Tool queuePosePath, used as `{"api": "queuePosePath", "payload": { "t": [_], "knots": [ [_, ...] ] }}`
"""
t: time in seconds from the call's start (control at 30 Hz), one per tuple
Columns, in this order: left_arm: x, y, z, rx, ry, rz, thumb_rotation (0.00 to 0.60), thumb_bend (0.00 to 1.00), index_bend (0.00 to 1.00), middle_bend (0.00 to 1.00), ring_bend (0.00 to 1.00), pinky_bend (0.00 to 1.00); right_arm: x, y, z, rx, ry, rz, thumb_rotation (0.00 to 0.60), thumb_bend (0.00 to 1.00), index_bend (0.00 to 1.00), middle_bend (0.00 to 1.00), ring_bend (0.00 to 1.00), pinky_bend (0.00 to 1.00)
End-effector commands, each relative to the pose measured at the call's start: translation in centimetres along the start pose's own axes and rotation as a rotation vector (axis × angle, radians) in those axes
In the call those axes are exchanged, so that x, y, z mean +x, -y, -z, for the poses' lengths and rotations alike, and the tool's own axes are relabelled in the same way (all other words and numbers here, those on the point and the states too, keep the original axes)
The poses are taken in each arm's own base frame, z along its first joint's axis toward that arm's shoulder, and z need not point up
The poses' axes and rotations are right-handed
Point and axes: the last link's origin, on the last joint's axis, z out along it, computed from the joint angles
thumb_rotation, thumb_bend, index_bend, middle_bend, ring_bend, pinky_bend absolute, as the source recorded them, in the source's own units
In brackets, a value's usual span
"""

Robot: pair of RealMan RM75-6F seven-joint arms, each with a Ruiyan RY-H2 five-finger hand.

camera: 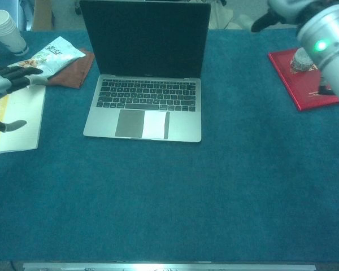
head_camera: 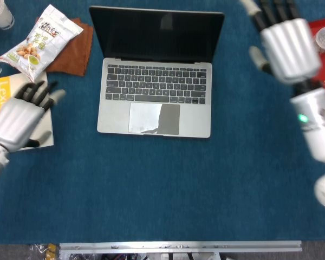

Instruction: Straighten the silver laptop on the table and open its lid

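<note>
Laptop: the silver laptop (head_camera: 155, 103) sits on the blue table (head_camera: 168, 189), lid raised and dark screen (head_camera: 156, 33) upright, its edges about square to the table's front edge; the task looks essentially done.
Handling: by my judgement rigid, fairly heavy, smooth metal that would slide rather than lift; the screen is the fragile part. Push at the base's corners to turn it; move the lid only by its top edge.
Left hand: the left hand (head_camera: 20, 116) hovers well left of the laptop, over the yellow-edged book (head_camera: 21, 145), fingers spread, holding nothing.
Right hand: the right hand (head_camera: 284, 40) is raised right of the laptop's screen, fingers apart, empty.
Left of the laptop: snack bag (head_camera: 40, 42) on a brown cloth (head_camera: 73, 50); paper cup (camera: 4, 29) beyond.
Right of the laptop: red book or folder (camera: 299, 79) with a small jar (camera: 303, 59).
</note>
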Motion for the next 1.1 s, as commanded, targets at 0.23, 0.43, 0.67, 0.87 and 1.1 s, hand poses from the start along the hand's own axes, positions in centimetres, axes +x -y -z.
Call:
{"api": "queuePosePath", "payload": {
  "t": [0.23,0.43,0.67,0.87,1.1],
  "knots": [
    [1.0,4.5,3.0,0.228,-0.162,0.098,0.600,0.32,0.04,0.00,0.00,0.08,1.0,-6.6,7.4,-0.135,0.008,0.021,0.600,0.29,0.00,0.04,0.00,0.07],
    [1.1,6.3,4.9,0.317,-0.216,0.139,0.600,0.32,0.04,0.00,0.00,0.08,0.8,-9.2,11.3,-0.201,0.011,0.016,0.600,0.29,0.00,0.04,0.00,0.07],
    [0.4,7.0,7.1,0.359,-0.253,0.142,0.600,0.32,0.04,0.00,0.00,0.08,0.1,-11.3,15.5,-0.278,0.010,0.009,0.600,0.29,0.00,0.04,0.00,0.07],
    [-0.6,6.8,8.8,0.378,-0.271,0.149,0.600,0.32,0.04,0.00,0.00,0.08,-0.4,-13.2,18.5,-0.364,0.012,-0.003,0.600,0.29,0.00,0.04,0.00,0.07],
    [-1.5,5.9,10.5,0.378,-0.283,0.135,0.600,0.32,0.04,0.00,0.00,0.07,-1.0,-14.8,21.4,-0.425,0.039,0.006,0.600,0.29,0.00,0.04,0.00,0.07]
  ]
}}
